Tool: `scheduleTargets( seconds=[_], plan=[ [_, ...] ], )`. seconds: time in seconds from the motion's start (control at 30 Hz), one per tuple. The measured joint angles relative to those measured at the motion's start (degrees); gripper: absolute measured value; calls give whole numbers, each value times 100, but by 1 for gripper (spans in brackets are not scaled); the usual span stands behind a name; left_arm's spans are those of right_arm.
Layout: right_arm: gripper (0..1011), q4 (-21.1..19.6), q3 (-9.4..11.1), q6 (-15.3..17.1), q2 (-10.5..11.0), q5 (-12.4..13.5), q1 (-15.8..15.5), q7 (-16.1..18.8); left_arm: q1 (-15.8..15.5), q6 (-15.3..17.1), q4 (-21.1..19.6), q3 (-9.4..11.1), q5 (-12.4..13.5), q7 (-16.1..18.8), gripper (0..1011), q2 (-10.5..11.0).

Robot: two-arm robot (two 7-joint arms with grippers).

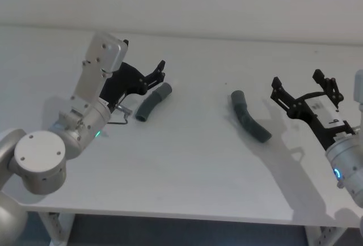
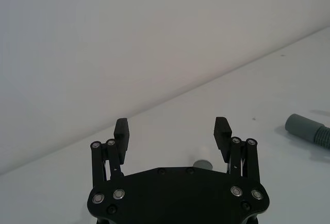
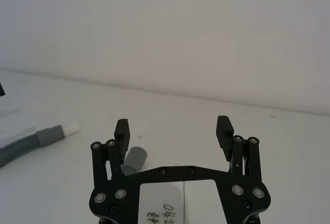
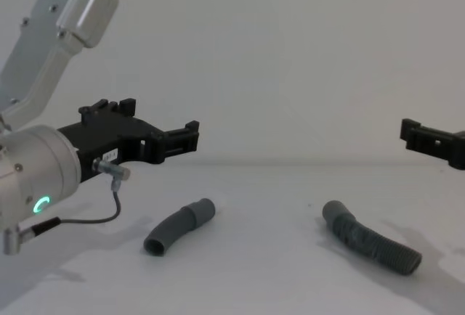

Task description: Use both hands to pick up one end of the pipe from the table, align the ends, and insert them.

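Two dark grey ribbed pieces of pipe lie apart on the white table [image 1: 187, 166]. The shorter piece [image 1: 152, 102] [image 4: 178, 228] lies left of centre, its paler cuff end pointing away from me. My left gripper [image 1: 161, 70] [image 2: 171, 128] [image 4: 187, 138] hovers open just above and left of it, holding nothing. The longer bent piece [image 1: 249, 122] [image 4: 370, 242] lies right of centre, and its cuff [image 2: 304, 126] [image 3: 135, 158] faces away. To its right, my right gripper [image 1: 296, 79] [image 3: 172, 128] [image 4: 418, 135] stands open and empty above the table. The short piece's whitish tip [image 3: 69, 128] shows in the right wrist view.
A pale wall [image 1: 227, 2] rises behind the table's far edge. The table's front edge [image 1: 170, 215] runs close to my body. A thin black cable [image 4: 94, 217] loops under the left wrist. Bare white surface lies between the two pieces.
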Motion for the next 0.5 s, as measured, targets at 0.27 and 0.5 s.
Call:
scheduleTargets(
  seconds=[0.27,0.5],
  plan=[
    [1000,346,-176,375,-78,24,449,226,-345,292,261,-6,-85,-181,1001,-131],
    [1000,744,-387,856,-169,35,939,480,-716,682,547,25,-199,-416,1001,-253]
  ],
)
